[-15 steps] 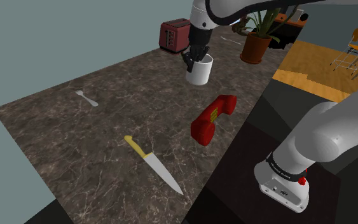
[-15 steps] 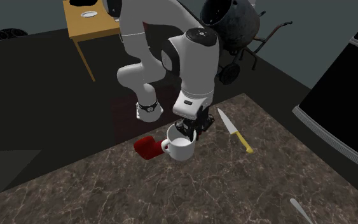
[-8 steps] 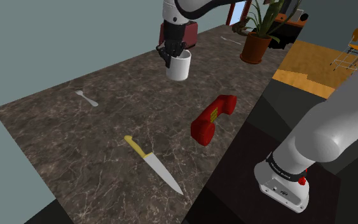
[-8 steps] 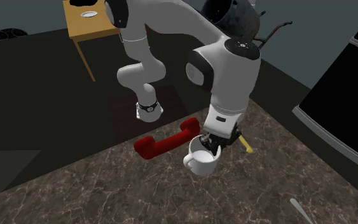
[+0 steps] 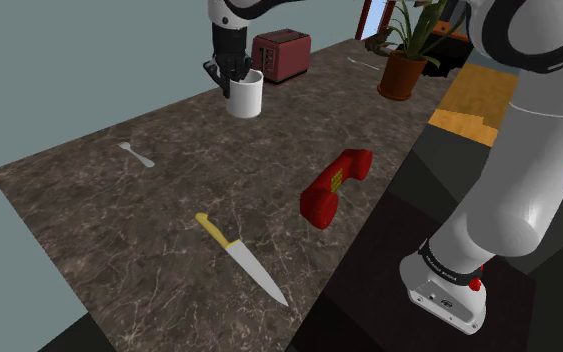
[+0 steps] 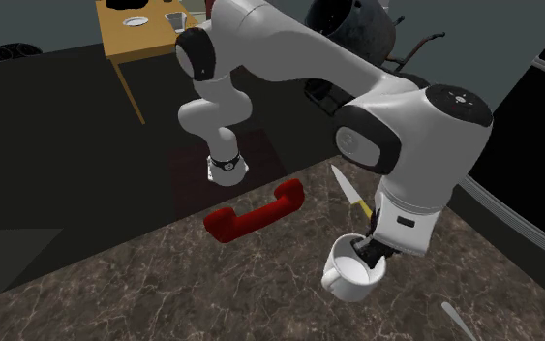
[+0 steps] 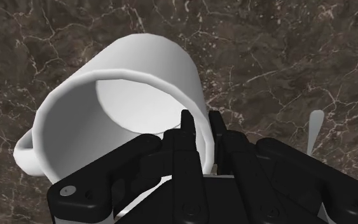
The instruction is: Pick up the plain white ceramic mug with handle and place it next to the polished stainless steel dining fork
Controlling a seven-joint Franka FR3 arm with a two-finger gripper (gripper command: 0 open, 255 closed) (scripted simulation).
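We see the mug as a plain, smooth white cylinder with a thin rounded rim, an open mouth and a looped handle. It is held above the counter, a slab of dark brown stone veined in pale lines. In the shoulder view it hangs just left of the boxy red toaster and well apart from the fork, a small flat pale grey utensil lying further down the counter's left side.

The black gripper is closed narrowly on the mug's wall at the rim. From the wrist, one finger sits inside the mug and the other outside, so the gripper pinches the wall on the side away from the handle. The fork shows beyond as a pale sliver on the stone.

A glossy red telephone handset with blocky ends lies near the counter's edge. A knife with a yellow handle and a tapering grey blade lies closer to the camera. A potted plant in a terracotta-coloured pot stands behind.

In the second exterior view the white arm arches up from its base and over the handset. Its bulky rounded wrist is bent so that the gripper points down, with the mug slightly tilted beneath it near the knife.
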